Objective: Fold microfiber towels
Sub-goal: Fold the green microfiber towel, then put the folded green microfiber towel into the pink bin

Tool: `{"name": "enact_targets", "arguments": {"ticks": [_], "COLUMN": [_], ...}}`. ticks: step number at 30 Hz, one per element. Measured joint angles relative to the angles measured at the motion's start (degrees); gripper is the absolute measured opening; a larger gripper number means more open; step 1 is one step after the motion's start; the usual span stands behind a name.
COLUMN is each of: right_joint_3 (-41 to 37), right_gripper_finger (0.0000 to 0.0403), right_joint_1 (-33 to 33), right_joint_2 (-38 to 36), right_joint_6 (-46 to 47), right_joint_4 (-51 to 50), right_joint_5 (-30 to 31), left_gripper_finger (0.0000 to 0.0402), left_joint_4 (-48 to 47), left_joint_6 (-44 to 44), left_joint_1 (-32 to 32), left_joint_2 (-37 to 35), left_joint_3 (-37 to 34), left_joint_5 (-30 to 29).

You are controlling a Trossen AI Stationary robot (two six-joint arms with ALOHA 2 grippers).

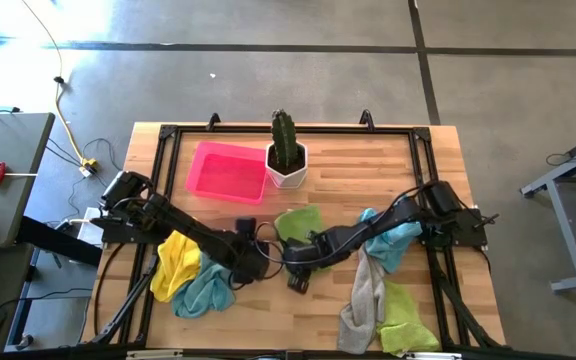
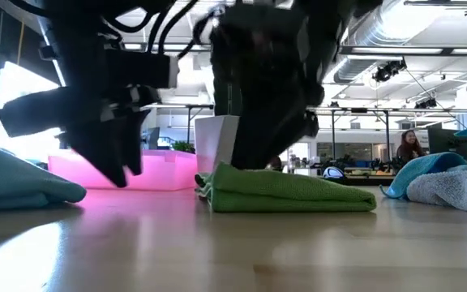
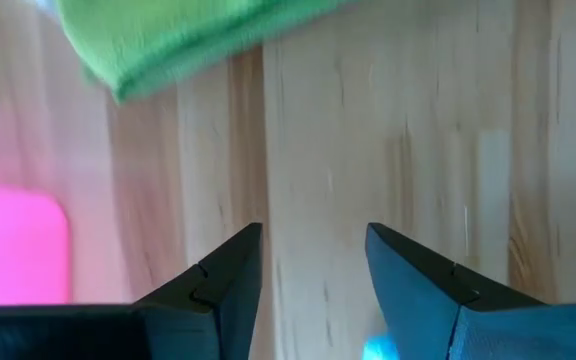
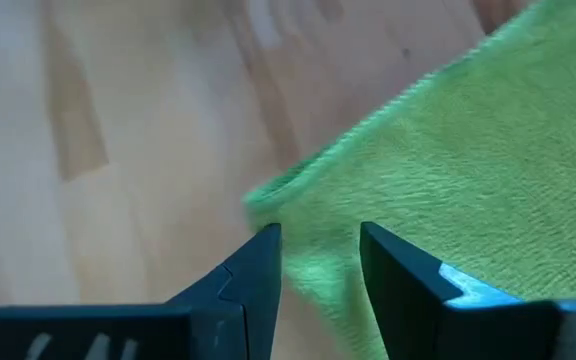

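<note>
Lime green folded towel (image 1: pixel 299 222) lies flat at the middle of the wooden counter (image 1: pixel 438 150), just in front of the white cactus pot (image 1: pixel 288 168). No writing is readable anywhere. Both arms stretch low toward the centre. The left claw (image 3: pixel 313 262) hovers over bare wood beside the towel, fingers spread and empty. The right claw (image 4: pixel 320 262) hangs over the towel's edge, fingers apart, pinching nothing. In the low view the dark arms hide part of the cactus pot.

Grey concrete floor (image 1: pixel 268 70), open office bkgd.
</note>
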Motion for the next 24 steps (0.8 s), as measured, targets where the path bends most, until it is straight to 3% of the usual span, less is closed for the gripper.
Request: {"name": "enact_targets", "arguments": {"ticks": [4, 8, 13, 16, 20, 24], "right_joint_3": [1.82, 1.86, 1.84, 1.84, 1.84, 1.84], "right_gripper_finger": [0.0129, 0.0129, 0.0129, 0.0129, 0.0129, 0.0129], "right_joint_1": [2.79, 5.33, 7.19, 7.83, 7.86, 7.01], "right_joint_2": [-1.66, -2.39, -1.86, -1.95, -2.22, -2.35], "right_joint_6": [3.50, 10.21, 16.48, 17.91, 17.66, 16.82], "right_joint_4": [-4.64, -9.31, -15.33, -18.78, -26.01, -35.70], "right_joint_5": [7.20, 14.70, 17.02, 18.09, 18.53, 19.13], "left_gripper_finger": [0.0170, 0.0170, 0.0170, 0.0170, 0.0170, 0.0170], "left_joint_4": [6.31, 15.61, 27.08, 30.40, 26.65, 21.48], "left_joint_6": [7.52, 18.03, 21.53, 15.48, 1.38, -6.47], "left_joint_1": [1.03, 2.05, 4.62, 6.58, 8.39, 8.60], "left_joint_2": [0.00, 0.00, 0.00, 0.00, 0.01, 0.07], "left_joint_3": [0.00, 0.00, 0.00, 0.00, 0.00, 0.00], "left_joint_5": [-2.00, -0.41, 4.66, 6.01, 5.70, -0.11]}}
